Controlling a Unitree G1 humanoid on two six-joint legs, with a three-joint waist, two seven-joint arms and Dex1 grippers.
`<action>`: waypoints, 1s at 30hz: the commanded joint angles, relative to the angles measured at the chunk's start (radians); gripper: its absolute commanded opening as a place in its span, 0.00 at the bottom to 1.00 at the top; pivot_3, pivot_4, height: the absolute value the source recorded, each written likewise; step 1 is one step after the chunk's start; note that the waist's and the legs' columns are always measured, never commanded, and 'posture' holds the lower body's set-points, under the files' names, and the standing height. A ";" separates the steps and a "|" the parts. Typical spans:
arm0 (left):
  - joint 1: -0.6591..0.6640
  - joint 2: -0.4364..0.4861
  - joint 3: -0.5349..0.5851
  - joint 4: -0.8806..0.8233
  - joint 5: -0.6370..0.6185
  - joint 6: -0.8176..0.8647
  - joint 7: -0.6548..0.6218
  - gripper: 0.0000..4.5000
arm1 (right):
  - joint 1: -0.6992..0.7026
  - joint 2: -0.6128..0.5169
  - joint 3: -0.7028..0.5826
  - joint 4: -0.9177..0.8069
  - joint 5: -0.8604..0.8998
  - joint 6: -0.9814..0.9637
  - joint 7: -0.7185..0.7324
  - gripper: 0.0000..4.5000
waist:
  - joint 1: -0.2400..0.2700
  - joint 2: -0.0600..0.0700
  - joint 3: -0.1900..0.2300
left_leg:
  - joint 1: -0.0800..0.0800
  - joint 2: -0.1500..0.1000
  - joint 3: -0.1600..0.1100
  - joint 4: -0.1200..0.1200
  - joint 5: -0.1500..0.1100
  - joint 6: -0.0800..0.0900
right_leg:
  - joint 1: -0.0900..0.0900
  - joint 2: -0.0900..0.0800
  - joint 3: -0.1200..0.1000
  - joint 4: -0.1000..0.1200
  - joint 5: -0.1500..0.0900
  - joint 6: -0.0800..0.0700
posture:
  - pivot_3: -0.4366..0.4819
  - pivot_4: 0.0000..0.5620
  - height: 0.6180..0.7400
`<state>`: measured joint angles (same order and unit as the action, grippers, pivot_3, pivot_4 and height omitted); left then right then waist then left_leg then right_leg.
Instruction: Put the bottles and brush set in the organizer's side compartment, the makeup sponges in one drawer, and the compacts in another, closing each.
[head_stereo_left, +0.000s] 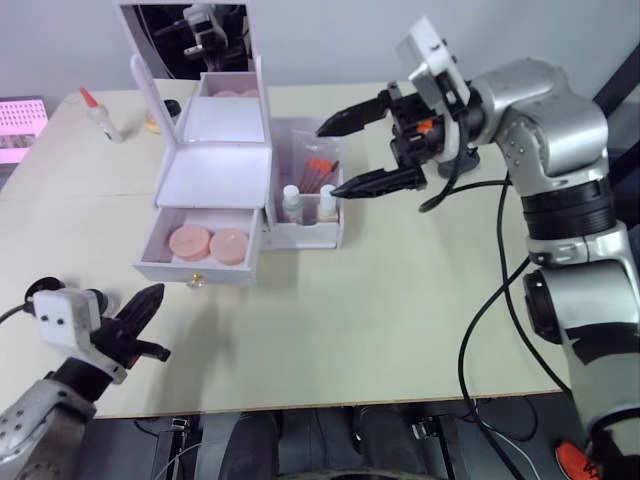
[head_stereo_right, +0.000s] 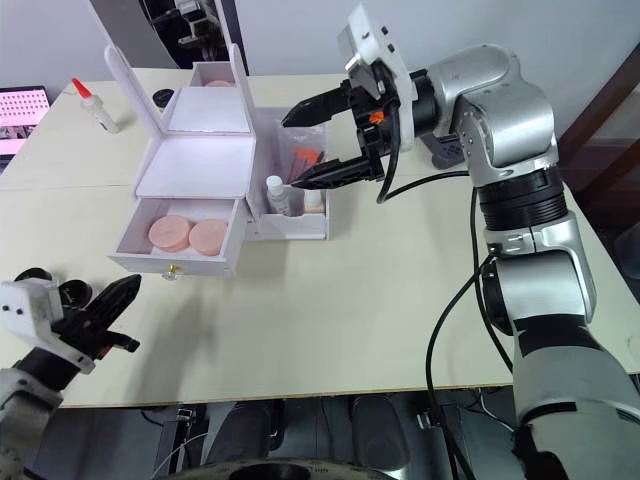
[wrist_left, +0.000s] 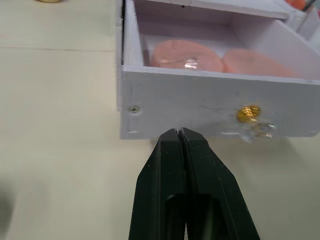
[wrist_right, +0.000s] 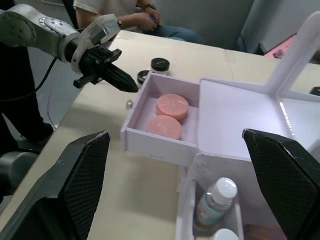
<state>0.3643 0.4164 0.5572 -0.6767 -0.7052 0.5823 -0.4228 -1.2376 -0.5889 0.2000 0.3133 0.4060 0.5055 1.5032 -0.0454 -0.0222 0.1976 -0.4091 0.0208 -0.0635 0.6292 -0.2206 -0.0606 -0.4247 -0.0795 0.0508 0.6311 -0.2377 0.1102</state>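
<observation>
The white organizer (head_stereo_left: 215, 165) stands at the table's back left with its upper drawer (head_stereo_left: 195, 272) pulled out. Two round pink makeup sponges (head_stereo_left: 189, 241) lie in that drawer. The side compartment (head_stereo_left: 305, 237) holds two small bottles (head_stereo_left: 291, 200) and the brush set (head_stereo_left: 318, 168) with orange tips. Two black compacts (wrist_right: 160, 64) sit on the table beside my left gripper. My left gripper (head_stereo_left: 158, 292) is shut and empty, its tip close in front of the drawer face beside the gold knob (wrist_left: 248, 113). My right gripper (head_stereo_left: 328, 160) hangs open above the side compartment, holding nothing.
The organizer's mirror lid (head_stereo_left: 185, 35) stands upright at the back. A small squeeze bottle with a red cap (head_stereo_left: 100, 115) lies at the far left, near a pink box (head_stereo_left: 20, 125). Cables (head_stereo_left: 480, 330) trail over the table's right side. A person (wrist_right: 135, 15) sits behind the table.
</observation>
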 joint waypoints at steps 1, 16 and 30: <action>-0.068 0.034 -0.016 0.037 0.006 -0.026 -0.005 0.01 | -0.042 -0.008 -0.029 0.009 -0.012 -0.022 0.001 1.00 | 0.000 0.000 0.000 | 0.000 0.000 0.000 0.001 0.000 0.000 | 0.000 0.000 0.000 0.000 0.000 0.000 | 0.48 0.27 1.00; -0.417 0.167 -0.134 0.349 0.058 -0.049 -0.110 0.01 | -0.018 0.017 -0.025 -0.096 -0.033 0.061 -0.106 1.00 | 0.002 0.000 0.000 | 0.000 0.000 0.000 0.000 0.000 0.000 | 0.000 0.000 0.000 0.001 0.001 0.001 | 0.48 0.27 1.00; -0.528 0.182 -0.206 0.469 0.108 -0.079 -0.193 0.01 | -0.009 0.000 -0.037 -0.078 -0.037 0.050 -0.111 1.00 | 0.001 0.000 0.000 | 0.000 0.000 -0.001 0.000 0.000 0.000 | 0.000 0.000 0.000 0.000 0.002 0.004 | 0.48 0.27 1.00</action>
<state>-0.1494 0.5835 0.3449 -0.1954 -0.5999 0.5296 -0.6049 -1.2354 -0.5730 0.1955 0.2416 0.3665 0.5674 1.3963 -0.0442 -0.0221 0.1976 -0.4092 0.0208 -0.0641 0.6290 -0.2202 -0.0608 -0.4243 -0.0793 0.0504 0.6316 -0.2353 0.1143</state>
